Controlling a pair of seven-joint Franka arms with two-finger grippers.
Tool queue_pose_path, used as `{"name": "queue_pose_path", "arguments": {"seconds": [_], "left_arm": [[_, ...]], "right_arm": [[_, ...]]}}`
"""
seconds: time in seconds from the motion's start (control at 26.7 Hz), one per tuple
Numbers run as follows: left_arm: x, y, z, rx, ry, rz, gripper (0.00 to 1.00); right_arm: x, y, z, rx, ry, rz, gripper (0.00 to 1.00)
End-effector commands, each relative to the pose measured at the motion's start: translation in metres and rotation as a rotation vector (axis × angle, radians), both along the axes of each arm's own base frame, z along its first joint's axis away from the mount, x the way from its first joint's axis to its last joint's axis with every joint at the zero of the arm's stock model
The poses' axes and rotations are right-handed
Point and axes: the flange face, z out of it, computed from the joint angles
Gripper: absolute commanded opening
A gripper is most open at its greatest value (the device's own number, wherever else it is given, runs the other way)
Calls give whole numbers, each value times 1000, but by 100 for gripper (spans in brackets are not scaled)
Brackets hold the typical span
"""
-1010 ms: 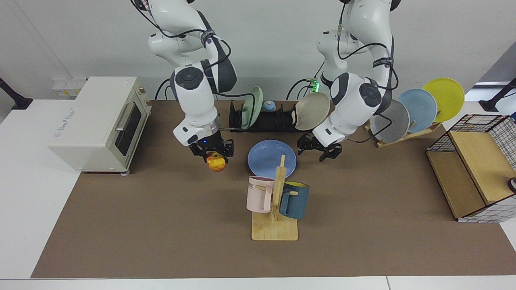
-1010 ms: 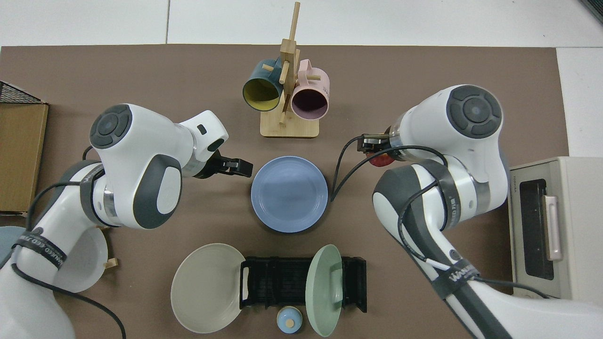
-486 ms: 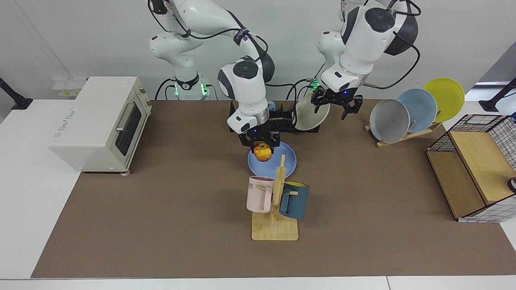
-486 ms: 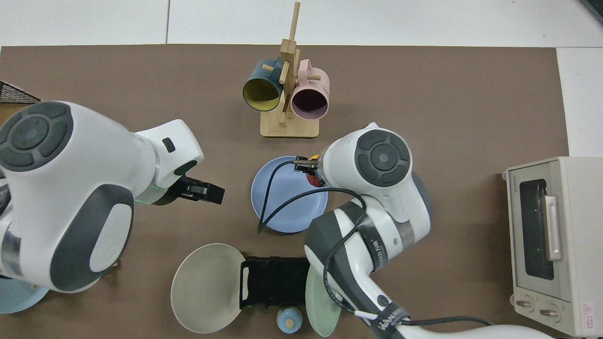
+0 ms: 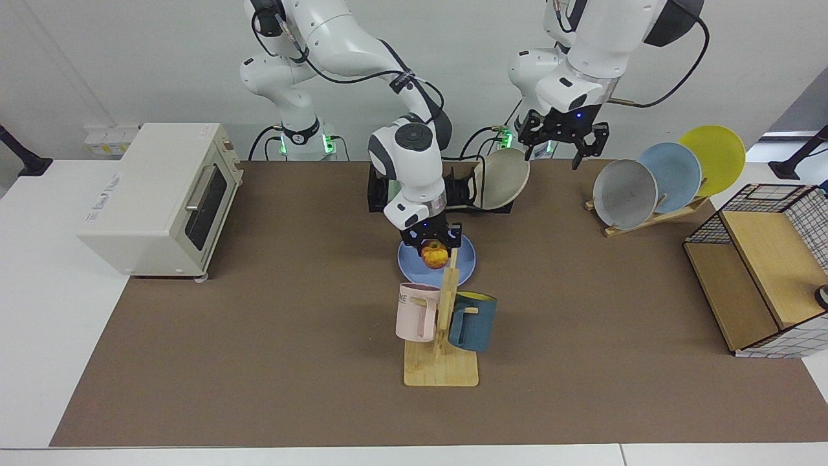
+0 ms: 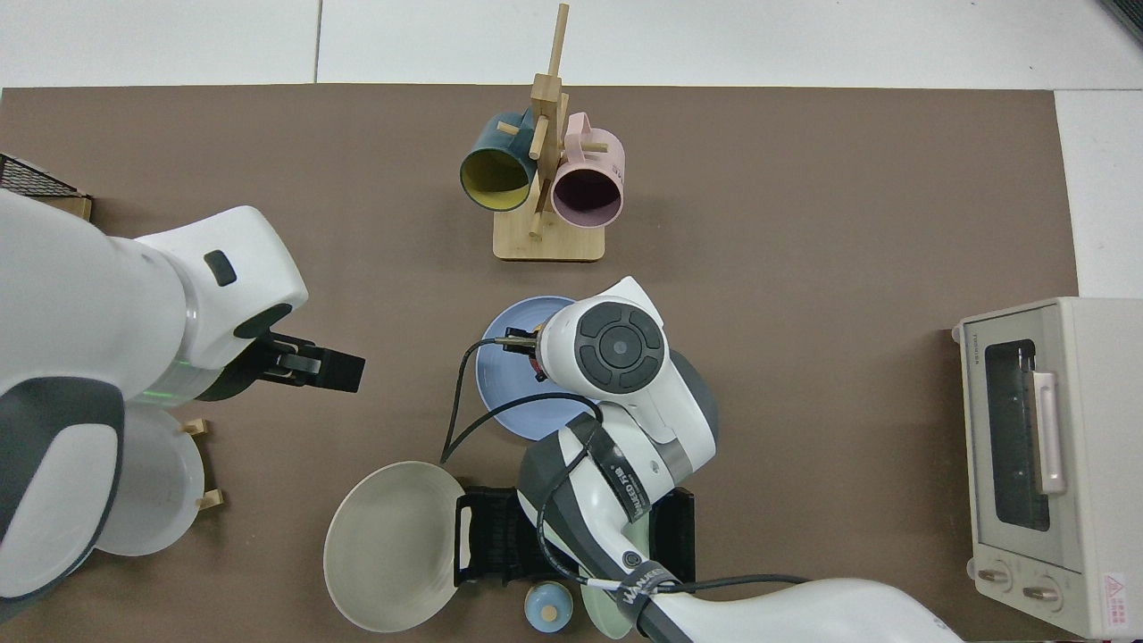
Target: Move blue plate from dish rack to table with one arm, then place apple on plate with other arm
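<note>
Apple (image 5: 435, 256): pinched in right hand (image 5: 434, 244), frame centre, poised above blue plate (image 5: 467, 264) for release
Plate: flat on tabletop (image 5: 259, 362)
Left hand (image 5: 561, 142): spread, waiting, upper right

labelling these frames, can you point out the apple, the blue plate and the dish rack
apple (image 5: 435, 256): facing view, middle of the fruit's front, under the right arm's tool.
blue plate (image 6: 498, 371): top view, bare inner surface beside the arm.
dish rack (image 6: 487, 540): top view, black slotted part beside the beige plate.
</note>
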Motion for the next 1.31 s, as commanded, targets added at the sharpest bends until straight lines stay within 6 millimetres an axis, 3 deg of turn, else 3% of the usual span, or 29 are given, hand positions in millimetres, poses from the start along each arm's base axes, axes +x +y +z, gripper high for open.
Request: {"name": "queue_pose_path", "arguments": {"seconds": [0.0,0.3,0.37,0.41,0.45,0.56,0.79,0.97,1.09,1.27], "left_arm": [[23,4,6,-1,8,3,100],[34,5,18,-1,43,0,100],[29,4,18,3,47,-4,100],[27,5,16,5,54,-4,100],[25,6,17,8,57,-3,100],[23,10,20,10,55,5,100],[18,15,22,18,74,13,100],[17,15,20,20,78,13,100],[17,15,22,19,72,16,100],[12,17,34,17,45,18,100]], "right_arm": [[-6,1,-9,7,-19,2,0],[-9,-2,-14,-2,-7,3,1],[-11,1,-17,-2,-4,3,13],[-11,1,-17,-1,-4,2,20],[-11,0,-17,-1,-4,-1,34],[-12,1,-17,1,0,-11,99],[-8,1,-11,4,-5,-13,100],[5,-21,13,-11,-22,-37,100],[26,-56,46,-71,-58,-37,100],[45,-139,110,-140,-70,52,100]]}}
